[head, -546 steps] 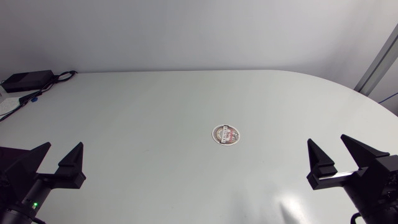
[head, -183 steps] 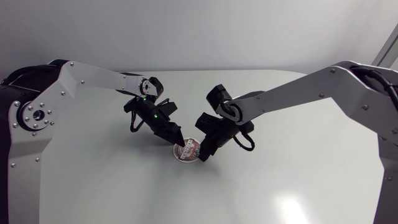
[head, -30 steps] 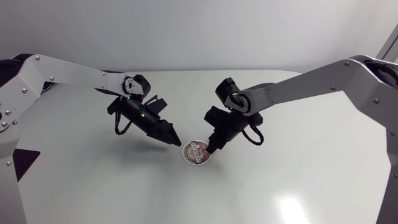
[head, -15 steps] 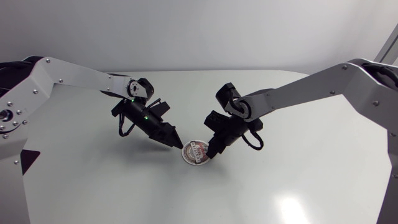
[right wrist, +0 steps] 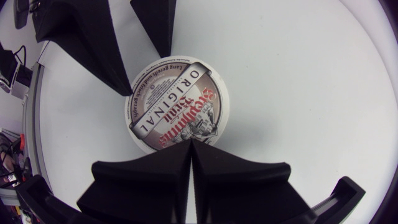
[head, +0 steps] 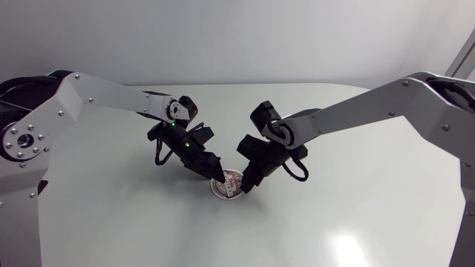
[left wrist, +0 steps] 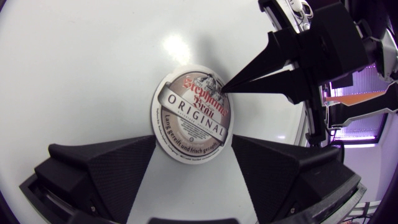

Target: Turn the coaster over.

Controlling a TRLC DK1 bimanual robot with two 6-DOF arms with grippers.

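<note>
Item 1: round printed coaster (head: 227, 185), lying print side up on the white table (head: 356, 193), toward 6 o'clock of the table's middle.
Item 2: left gripper (head: 217, 178), at the coaster's 10 o'clock, fingers spread wide with the coaster's near edge between them.
Item 3: right gripper (head: 245, 185), at the coaster's 3 o'clock, 2 fingers pressed together into 1 point, tip on the coaster's rim, holding nothing.
</note>
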